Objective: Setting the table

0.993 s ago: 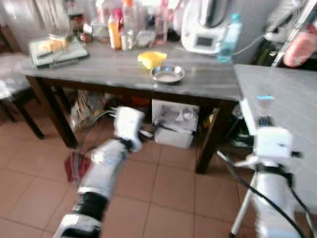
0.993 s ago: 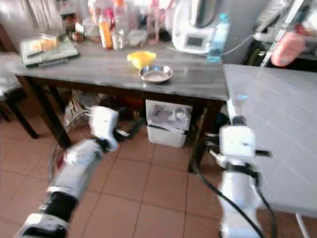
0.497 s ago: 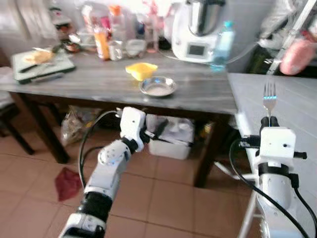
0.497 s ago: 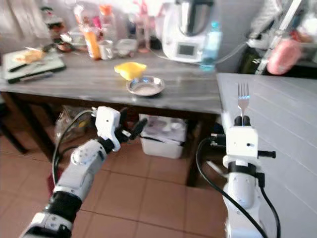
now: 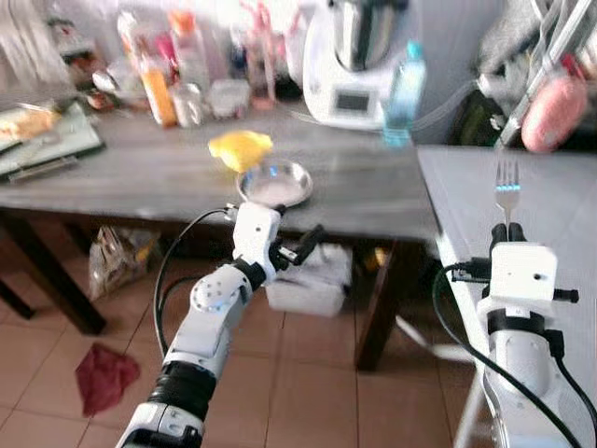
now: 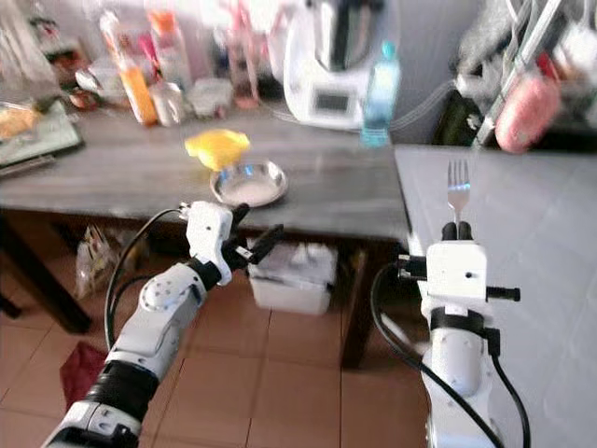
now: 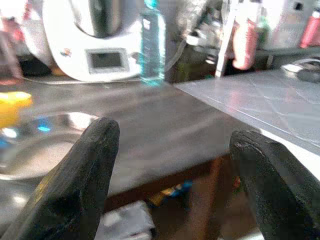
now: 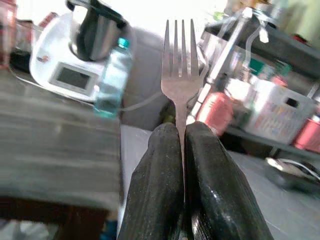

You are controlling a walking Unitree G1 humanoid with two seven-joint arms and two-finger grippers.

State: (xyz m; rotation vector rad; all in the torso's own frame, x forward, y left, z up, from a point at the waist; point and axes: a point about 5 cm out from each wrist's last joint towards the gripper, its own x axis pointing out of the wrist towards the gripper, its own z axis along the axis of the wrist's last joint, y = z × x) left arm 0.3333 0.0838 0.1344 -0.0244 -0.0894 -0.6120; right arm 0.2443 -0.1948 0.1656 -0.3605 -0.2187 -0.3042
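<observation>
A silver fork (image 5: 506,182) is about level, tines forward, with my right gripper (image 5: 508,230) shut on its handle. It is held in front of the light grey table (image 5: 541,201) on the right. In the right wrist view the fork (image 8: 180,65) sticks out from between the pressed fingers (image 8: 155,170). My left gripper (image 5: 297,226) is open and empty at the front edge of the dark wooden table (image 5: 140,177), just in front of a steel bowl (image 5: 274,183). The same bowl (image 7: 35,145) lies beyond the spread fingers (image 7: 85,170) in the left wrist view. A yellow object (image 5: 241,147) sits behind the bowl.
A white kitchen machine (image 5: 350,61), a water bottle (image 5: 403,93) and several bottles (image 5: 154,75) crowd the table's back. A cutting board (image 5: 37,140) lies at its left. Under the table stands a white box (image 5: 303,285). A red cloth (image 5: 103,378) is on the tiled floor.
The view has swung and steadied. My left gripper has moved level to the table's front edge near the bowl. The right gripper still holds the fork about level.
</observation>
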